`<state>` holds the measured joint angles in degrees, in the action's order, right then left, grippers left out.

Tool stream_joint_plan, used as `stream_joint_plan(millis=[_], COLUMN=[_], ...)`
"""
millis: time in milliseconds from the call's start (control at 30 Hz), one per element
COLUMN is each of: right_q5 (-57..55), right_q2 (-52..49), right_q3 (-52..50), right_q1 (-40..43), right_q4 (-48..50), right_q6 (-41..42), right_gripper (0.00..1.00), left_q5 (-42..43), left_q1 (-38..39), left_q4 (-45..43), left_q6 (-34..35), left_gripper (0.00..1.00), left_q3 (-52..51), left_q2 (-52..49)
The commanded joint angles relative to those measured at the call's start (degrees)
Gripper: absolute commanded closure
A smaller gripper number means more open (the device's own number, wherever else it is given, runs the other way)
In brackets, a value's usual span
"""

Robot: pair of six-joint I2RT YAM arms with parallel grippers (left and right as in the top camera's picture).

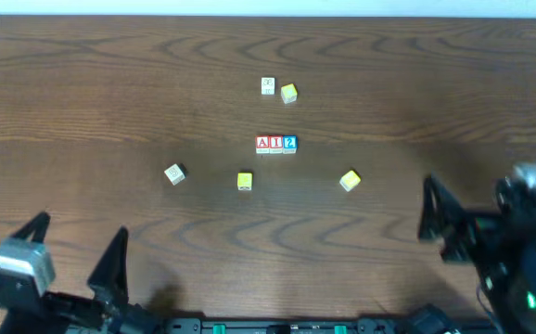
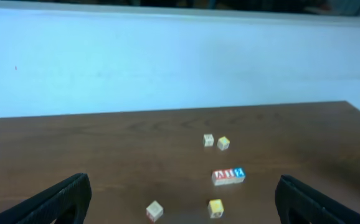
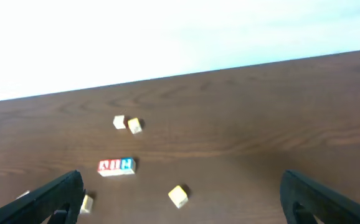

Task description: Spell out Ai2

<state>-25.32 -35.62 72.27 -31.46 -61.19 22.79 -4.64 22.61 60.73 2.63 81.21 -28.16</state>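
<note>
A [image 1: 262, 143], I [image 1: 275, 143], 2 [image 1: 289, 143] touch in a row, mid-tabletop [image 1: 82, 83]. Left tool [image 1: 78, 243] and right tool [image 3: 180, 177] – near edge – both spread apart.

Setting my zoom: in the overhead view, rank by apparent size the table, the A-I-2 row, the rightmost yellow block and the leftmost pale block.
1. table
2. A-I-2 row
3. rightmost yellow block and leftmost pale block: look alike, not ranked.
</note>
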Motion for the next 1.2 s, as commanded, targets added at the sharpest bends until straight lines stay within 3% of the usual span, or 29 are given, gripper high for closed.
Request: stream_joint_plan(millis=[0,100,300,433,533,733,833,933,1000,1167], right_q5=[-0.76,-0.76,3.98,4.42,4.13,3.85,0.39,0.70,1.92,3.74], right_q2=[2.99,6.34,13.92,15.26,14.62,12.31,10.86,9.94,9.46,9.35], right_q3=[-7.15,-11.72,-19.12,-27.45,-33.88,-45.66,-49.46,-51.82,-53.51,-59.95], right_q1=[-2.03,-2.16,-2.16,-2.16,-2.16,-2.10,-1.60,-0.76,-0.48,-0.44], right_q4=[-3.17,-6.82,-4.28,5.81,17.11,42.34,48.85,49.64,49.92,56.15], right_q6=[1.55,8.59,12.83,6.95,-2.91,-24.09,-25.00,-24.98,-25.03,-24.96], right_gripper=[0.01,0.01,0.01,0.01,0.01,0.01,0.01,0.01,0.01,0.01], left_q5=[3.48,5.53,3.69,-2.91,-5.38,-18.25,-18.38,-18.21,-18.18,-14.91], left_q1=[0.13,0.13,0.13,0.13,0.13,0.13,0.13,0.13,0.13,0.13], left_q4=[2.91,4.63,3.85,-3.34,-12.81,-35.47,-45.48,-53.29,-58.36,-62.95], left_q6=[-1.95,4.13,4.26,6.91,7.23,7.74,7.15,0.85,0.31,0.74], left_gripper=[0.05,0.05,0.05,0.04,0.05,0.05,0.05,0.05,0.05,0.05], left_q3=[-3.72,-5.09,-11.13,-22.25,-30.62,-46.88,-51.93,-56.39,-59.49,-64.72], left_q2=[-0.92,-0.48,4.96,6.47,5.31,0.07,-2.69,-4.52,-5.05,-5.11])
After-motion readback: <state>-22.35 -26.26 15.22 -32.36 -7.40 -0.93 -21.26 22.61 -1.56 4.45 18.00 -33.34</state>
